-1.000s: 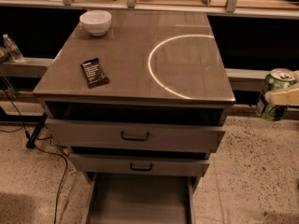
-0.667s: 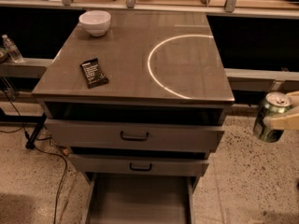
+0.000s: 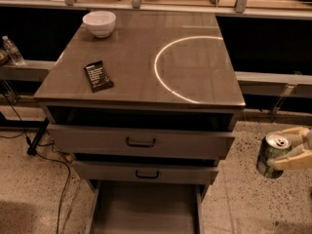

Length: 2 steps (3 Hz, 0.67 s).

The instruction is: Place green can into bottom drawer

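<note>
1. Fingers (image 3: 291,161) grip the can (image 3: 271,155) at the right edge, beside the table (image 3: 126,48).
2. Can is near upright, silver top up, leaning slightly right.
3. Bottom drawer (image 3: 146,211) is open, well apart.

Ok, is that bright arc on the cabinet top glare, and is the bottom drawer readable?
Camera view: the arc looks like reflected light on the glossy cabinet top; the bottom drawer is dim but readable; the gripper, at the right edge, jaws shut on the green can, is well lit.
</note>
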Available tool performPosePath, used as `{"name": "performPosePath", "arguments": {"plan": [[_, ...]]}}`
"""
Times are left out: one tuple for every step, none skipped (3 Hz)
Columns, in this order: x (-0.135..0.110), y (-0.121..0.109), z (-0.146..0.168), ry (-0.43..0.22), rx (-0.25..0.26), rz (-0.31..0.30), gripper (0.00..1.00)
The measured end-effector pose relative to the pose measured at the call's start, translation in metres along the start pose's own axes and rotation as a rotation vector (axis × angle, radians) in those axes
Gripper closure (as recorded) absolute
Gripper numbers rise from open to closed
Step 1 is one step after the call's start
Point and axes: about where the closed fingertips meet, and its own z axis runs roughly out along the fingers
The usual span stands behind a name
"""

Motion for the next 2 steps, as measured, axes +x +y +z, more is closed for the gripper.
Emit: {"name": "performPosePath", "arguments": {"plan": [[0.0555, 0.0138, 0.0368, -0.015, -0.072, 0.006, 1.0], [0.0555, 0.0138, 0.0369, -0.015, -0.072, 0.006, 1.0]]}}
